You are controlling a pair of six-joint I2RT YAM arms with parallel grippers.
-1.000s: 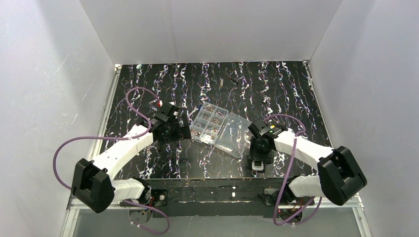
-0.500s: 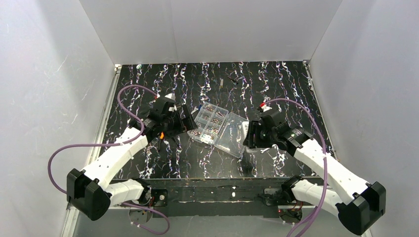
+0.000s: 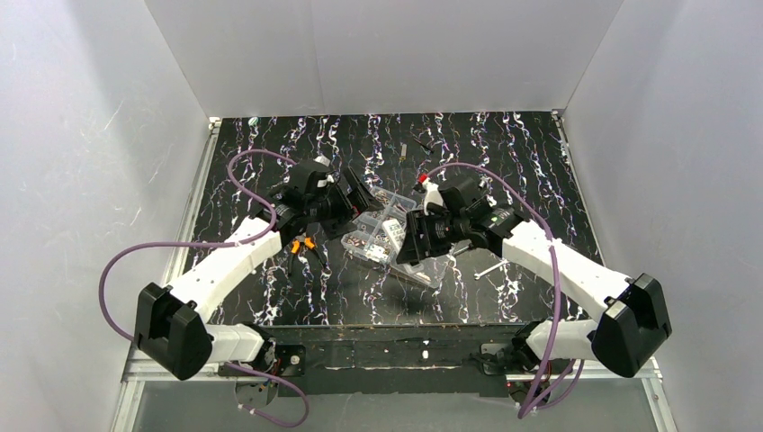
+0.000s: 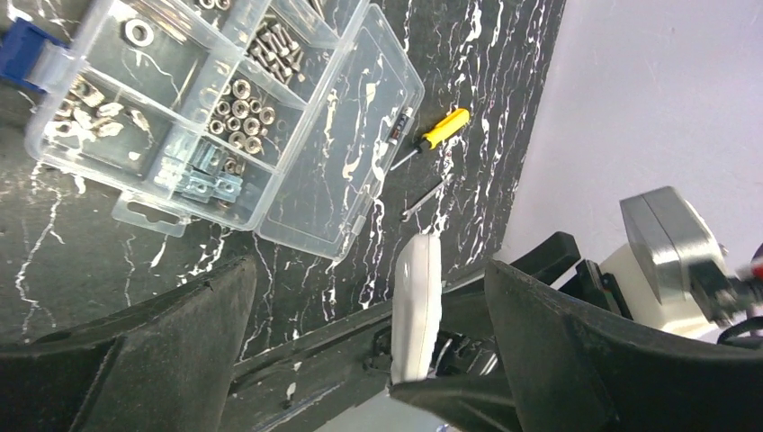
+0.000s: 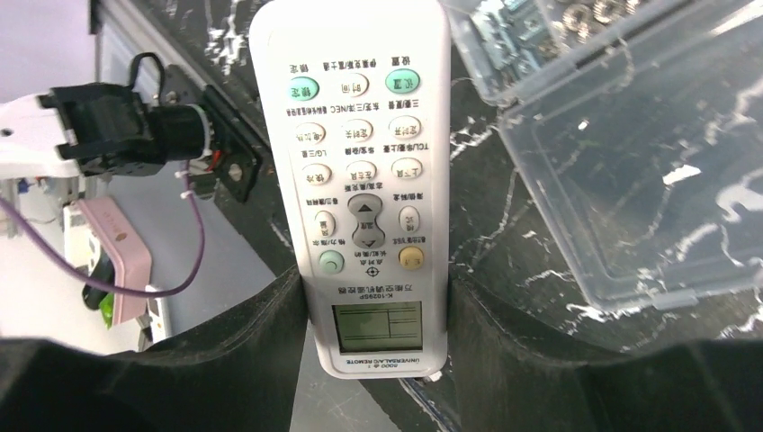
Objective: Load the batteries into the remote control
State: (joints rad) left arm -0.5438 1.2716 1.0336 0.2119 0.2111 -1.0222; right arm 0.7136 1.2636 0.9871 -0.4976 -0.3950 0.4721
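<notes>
The remote control [image 5: 360,171], white with rows of buttons and a small screen, hangs in the air with my right gripper [image 5: 373,288] shut on its screen end. In the top view the right gripper [image 3: 416,241] hovers over the clear organiser box [image 3: 378,225] and holds the remote. The left wrist view shows the remote [image 4: 416,306] edge-on, beyond my left gripper [image 4: 369,279]. That gripper is open and holds nothing. From above, the left gripper [image 3: 358,196] is at the box's left far corner, facing the right one. I cannot make out the batteries in any view.
The organiser box [image 4: 225,117] lies open, with nuts and screws in its compartments. A yellow-handled screwdriver [image 4: 441,130] and a small metal tool [image 4: 423,198] lie to its right. Two small orange-and-black pieces [image 3: 301,243] lie under the left arm. White walls stand on three sides.
My right gripper lifted the remote from the table's near edge and carried it left, over the box. The left gripper moved right and farther back, toward the box.
</notes>
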